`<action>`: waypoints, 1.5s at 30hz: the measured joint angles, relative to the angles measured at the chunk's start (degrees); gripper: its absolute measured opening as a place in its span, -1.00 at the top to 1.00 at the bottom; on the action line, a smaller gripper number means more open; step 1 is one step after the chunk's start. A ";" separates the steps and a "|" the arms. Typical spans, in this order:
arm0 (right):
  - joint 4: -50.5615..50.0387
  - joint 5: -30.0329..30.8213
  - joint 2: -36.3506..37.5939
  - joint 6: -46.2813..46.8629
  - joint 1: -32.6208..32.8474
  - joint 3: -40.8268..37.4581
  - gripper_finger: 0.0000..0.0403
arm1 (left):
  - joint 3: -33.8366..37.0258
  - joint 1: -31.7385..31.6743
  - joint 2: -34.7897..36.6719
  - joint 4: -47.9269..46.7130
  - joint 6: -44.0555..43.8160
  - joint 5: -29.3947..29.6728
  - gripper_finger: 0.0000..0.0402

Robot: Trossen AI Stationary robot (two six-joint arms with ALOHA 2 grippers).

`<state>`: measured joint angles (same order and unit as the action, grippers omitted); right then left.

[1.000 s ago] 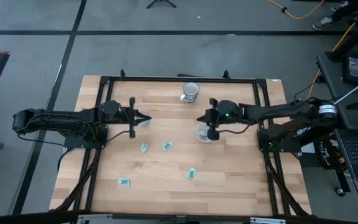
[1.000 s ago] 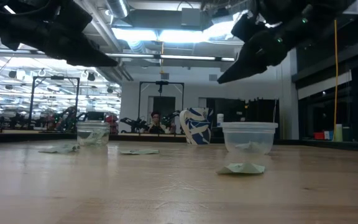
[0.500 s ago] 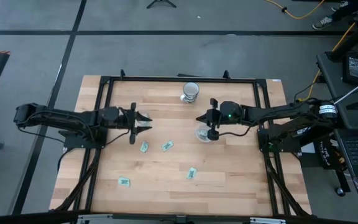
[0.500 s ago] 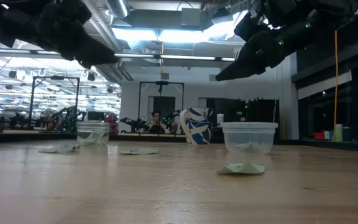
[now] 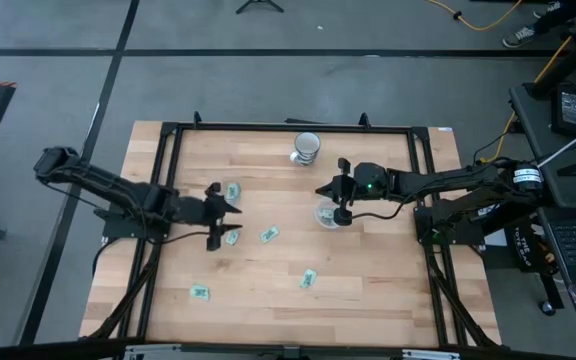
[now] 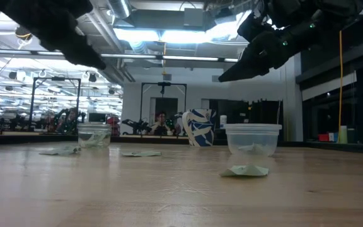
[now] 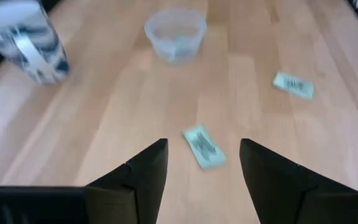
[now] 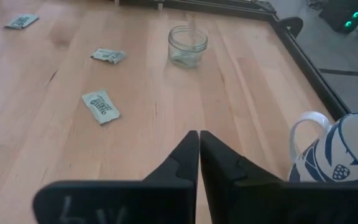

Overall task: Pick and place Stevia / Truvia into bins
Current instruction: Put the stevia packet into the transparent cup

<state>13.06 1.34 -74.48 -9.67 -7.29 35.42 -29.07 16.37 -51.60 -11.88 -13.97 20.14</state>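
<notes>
Left gripper poised above the worktop, fingers spread apart and empty. Just ahead of the gap, slightly toward one finger: a light green sweetener packet, lying flat, long axis skewed diagonally to the line between the fingers. Seen from above, that same packet lies toward the middle of the worktop, a little ahead of the left gripper's fingertips. Nearer arm for this one by far: the left. Likely needed before closing: a short reach forward and down, perhaps a wrist turn to take the packet across its narrow width.

A little farther on, a second packet, off to the side, also lying aslant; in the high view, probably the packet nearer the front edge, right of centre. Beyond, the wider clear cup, with something pale inside, and a blue-and-white mug off to one side.

Two more packets, one right beside the left gripper, one nearer the front edge, and, well apart from both arms. Small clear cup just beside the left gripper, greenish contents inside.

Right gripper waiting above the wider cup, fingers pressed together, nothing between them.
</notes>
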 joint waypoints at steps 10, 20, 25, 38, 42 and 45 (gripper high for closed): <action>0.03 0.00 -0.04 -3.03 -0.02 0.00 0.89 | -3.90 8.37 -6.56 -13.71 -20.09 6.35 0.05; -0.17 0.00 -0.04 -4.37 -0.02 0.00 0.89 | -3.90 6.62 -16.36 -15.01 -18.49 6.22 0.05; -0.04 0.02 -0.04 -4.35 -0.04 0.00 0.89 | -3.90 3.45 -19.29 -14.96 -15.41 2.39 0.05; -0.64 0.00 -0.04 -4.15 -0.04 0.02 0.89 | -3.90 -2.16 -24.66 -10.04 -9.20 -5.06 0.05; -0.68 0.00 -0.04 -4.13 -0.04 0.02 0.89 | -3.90 -3.18 -28.08 -7.26 -5.41 -6.76 0.05; -0.70 0.00 -0.04 -4.13 -0.04 0.02 0.89 | -3.90 -4.11 -30.24 -7.51 -4.76 -6.85 0.05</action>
<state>12.36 1.34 -74.52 -13.80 -7.33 35.44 -32.97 12.26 -81.84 -19.39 -18.74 13.28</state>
